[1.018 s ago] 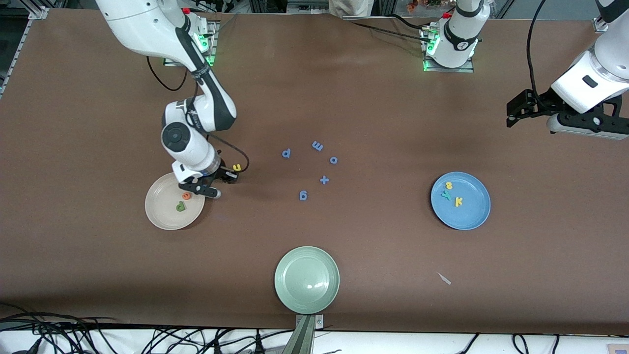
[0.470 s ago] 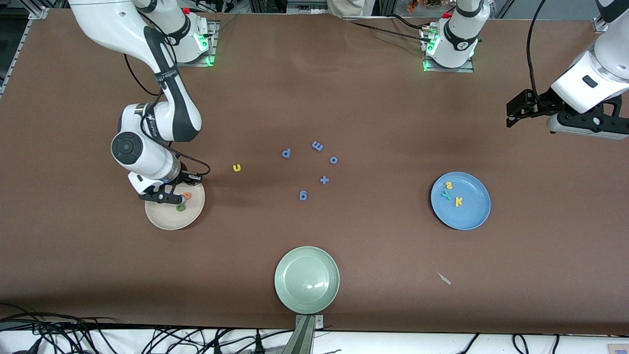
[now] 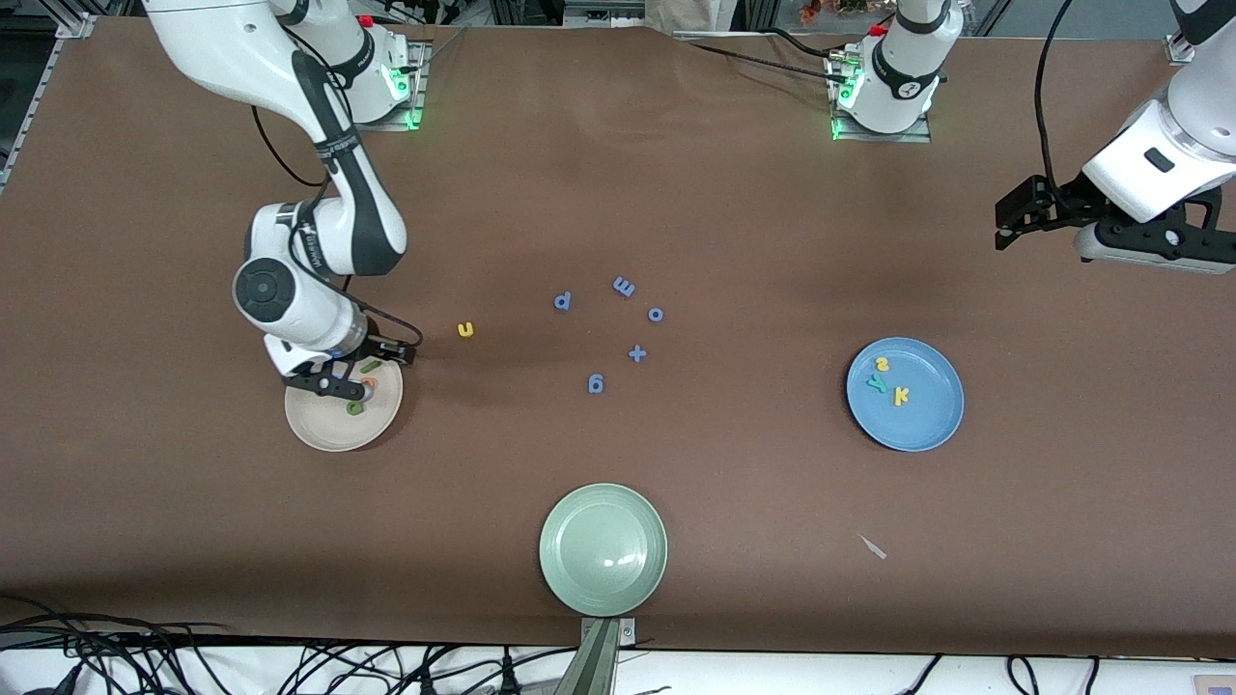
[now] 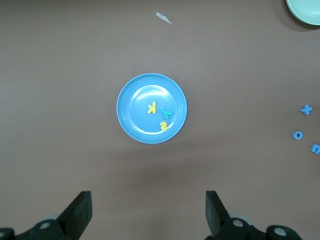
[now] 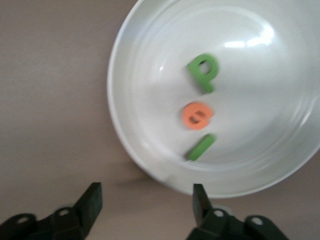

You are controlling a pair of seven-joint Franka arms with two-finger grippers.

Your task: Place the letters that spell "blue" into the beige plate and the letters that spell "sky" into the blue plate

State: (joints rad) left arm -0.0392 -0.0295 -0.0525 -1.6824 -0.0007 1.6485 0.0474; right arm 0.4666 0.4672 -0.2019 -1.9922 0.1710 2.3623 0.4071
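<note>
The beige plate [image 3: 323,430] lies toward the right arm's end of the table. It holds the dark green b [image 3: 355,408], the orange e [image 3: 368,384] and the thin green l [image 3: 371,366]. My right gripper [image 3: 340,384] hangs open and empty over the plate's rim [image 5: 150,165]; b [image 5: 203,71], e [image 5: 197,115] and l [image 5: 201,147] show past its fingertips. The yellow u [image 3: 465,329] lies on the table beside the plate. The blue plate [image 3: 927,425] holds s [image 3: 882,364], y [image 3: 876,382] and k [image 3: 901,395]. My left gripper [image 3: 1009,227] waits open in the air.
Several all-blue letters [image 3: 563,301] lie scattered mid-table. A pale green plate [image 3: 603,548] sits near the front edge, and a small pale scrap [image 3: 874,547] lies nearer the camera than the blue plate.
My right gripper swung from beside the yellow u to over the beige plate and opened. The thin green l now lies in that plate. The left arm stayed still.
</note>
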